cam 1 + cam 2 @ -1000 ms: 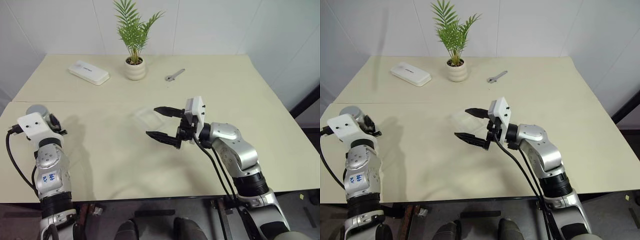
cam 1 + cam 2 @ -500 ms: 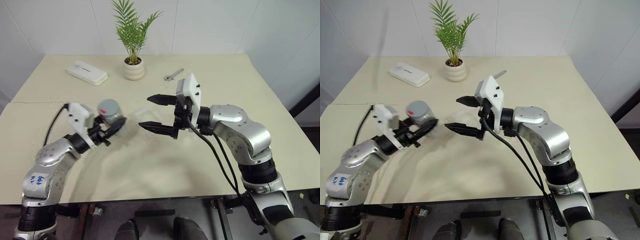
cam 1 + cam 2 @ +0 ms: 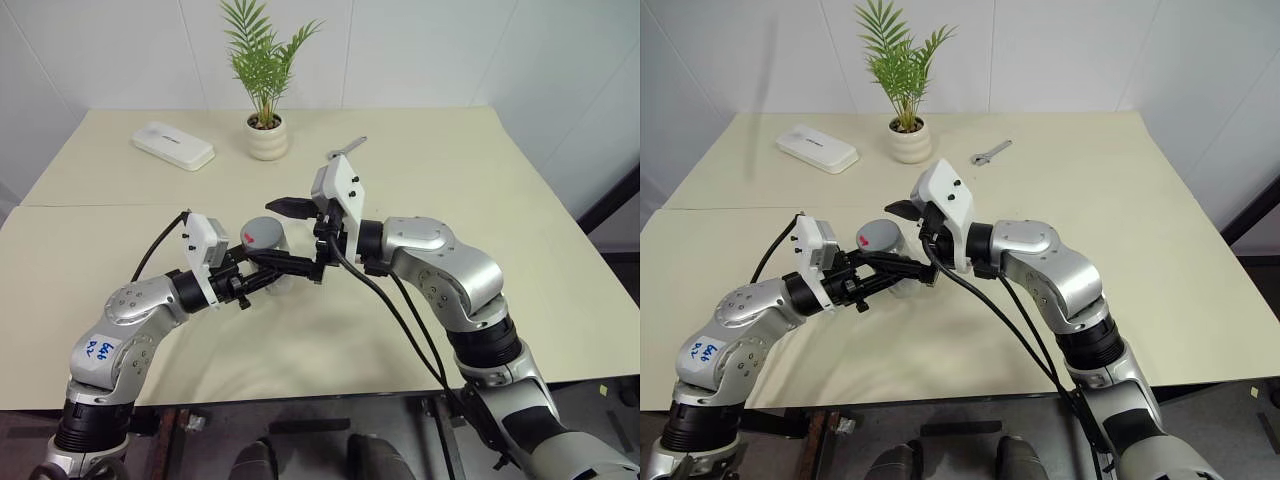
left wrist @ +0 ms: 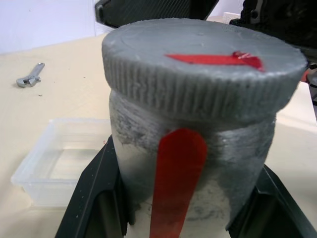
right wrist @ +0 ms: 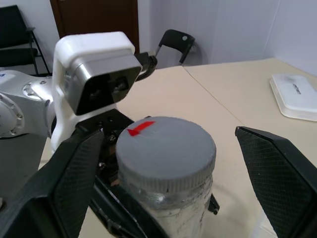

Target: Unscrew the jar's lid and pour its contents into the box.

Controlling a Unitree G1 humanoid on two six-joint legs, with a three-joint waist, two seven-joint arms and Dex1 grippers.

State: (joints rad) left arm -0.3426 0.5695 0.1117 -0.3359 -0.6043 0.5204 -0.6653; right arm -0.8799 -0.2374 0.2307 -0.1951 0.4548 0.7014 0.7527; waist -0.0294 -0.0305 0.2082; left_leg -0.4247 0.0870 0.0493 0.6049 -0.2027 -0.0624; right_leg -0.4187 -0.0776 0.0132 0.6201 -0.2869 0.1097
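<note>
Holding the jar (image 3: 264,243) upright above the counter (image 3: 440,180), mid-scene.
My left fingers (image 4: 94,198) clamp its body; my right fingers (image 5: 277,173), spread wide, straddle the lid (image 5: 166,151), one each side, ready to close.

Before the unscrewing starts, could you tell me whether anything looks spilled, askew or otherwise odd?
Nothing stands out. The jar sits upright in the left tool, its lid on; the open right tool brackets the lid. The box lies level, with nothing spilled.
</note>
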